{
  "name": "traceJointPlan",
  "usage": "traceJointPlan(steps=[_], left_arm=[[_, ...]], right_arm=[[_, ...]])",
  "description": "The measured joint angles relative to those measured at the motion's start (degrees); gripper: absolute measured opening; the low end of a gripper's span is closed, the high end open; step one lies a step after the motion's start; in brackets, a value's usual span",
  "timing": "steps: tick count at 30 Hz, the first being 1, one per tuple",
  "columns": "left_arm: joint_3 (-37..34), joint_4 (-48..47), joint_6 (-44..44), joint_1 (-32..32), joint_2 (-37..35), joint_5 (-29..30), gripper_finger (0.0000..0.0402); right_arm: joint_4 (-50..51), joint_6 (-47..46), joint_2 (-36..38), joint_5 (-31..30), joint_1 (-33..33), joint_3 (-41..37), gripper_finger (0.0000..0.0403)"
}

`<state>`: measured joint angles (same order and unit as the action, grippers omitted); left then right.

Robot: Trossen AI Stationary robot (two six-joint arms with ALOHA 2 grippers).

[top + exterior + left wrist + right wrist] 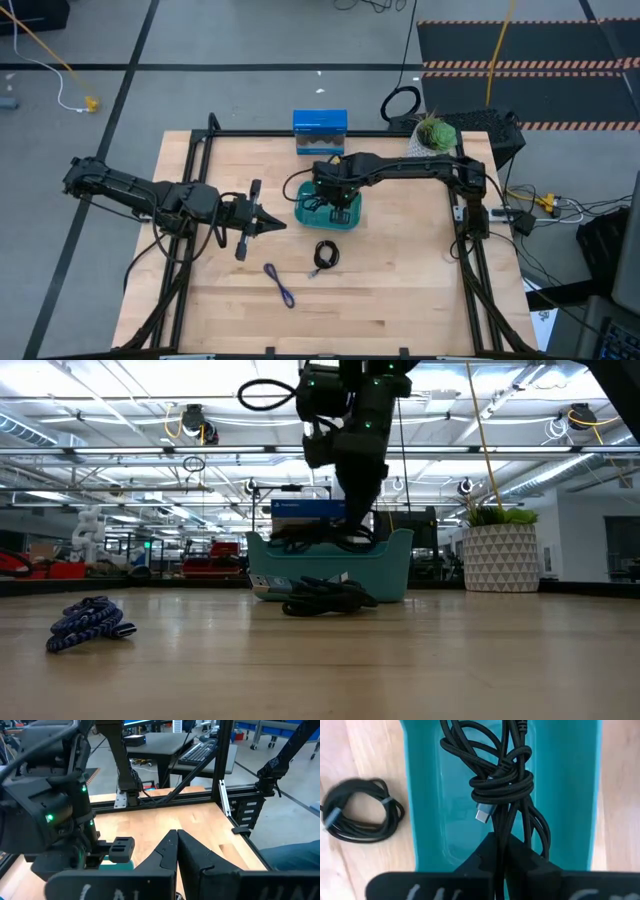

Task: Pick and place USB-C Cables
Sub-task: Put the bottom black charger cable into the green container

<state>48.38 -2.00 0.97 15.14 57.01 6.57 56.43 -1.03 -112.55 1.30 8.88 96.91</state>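
My right gripper (pixel 499 839) stands over the teal bin (pixel 352 216) and is shut on the elongated black USB-C cable (pixel 502 782), which is knotted at its middle. The round coiled black cable (pixel 326 256) lies flat on the table near the bin; it also shows in the right wrist view (pixel 362 815) and the low view (pixel 325 598). The blue-purple cable (pixel 280 285) lies on the wood farther toward the near edge and to the left. My left gripper (pixel 272 223) is shut and hovers left of the bin, touching nothing. My right gripper pinches strands of the elongated black cable near one end (pixel 504 827) between its two fingers. It comes from above, pointing down into the bin, with the fingers along the cable. The knotted bundle and its silver plug (pixel 483 813) hang below, inside the bin walls (pixel 422 795). Whether its lower end rests on the bin floor I cannot tell.
A blue box (pixel 320 123) stands at the far edge behind the bin. A potted plant (pixel 433 133) sits at the far right corner, and a large black ring loop (pixel 402 103) lies beyond it. A dark frame rail (pixel 190 200) borders the table.
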Motion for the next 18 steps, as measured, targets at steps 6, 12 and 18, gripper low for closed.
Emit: traceJointPlan(steps=[6, 12, 18], left_arm=[[0.00, 0.00, 0.03, 0.01, 0.00, -0.01, 0.0008], [0.00, 0.00, 0.22, 0.02, 0.00, 0.00, 0.0008], [0.00, 0.00, 0.22, 0.01, -0.01, 0.00, 0.0008]], right_arm=[[-3.55, 0.08, 0.02, 0.17, 0.11, -4.25, 0.0004], [-8.31, 0.28, 0.04, 0.22, 0.11, -7.72, 0.0012], [-9.31, 0.02, 0.04, 0.22, 0.11, -8.32, 0.0046]])
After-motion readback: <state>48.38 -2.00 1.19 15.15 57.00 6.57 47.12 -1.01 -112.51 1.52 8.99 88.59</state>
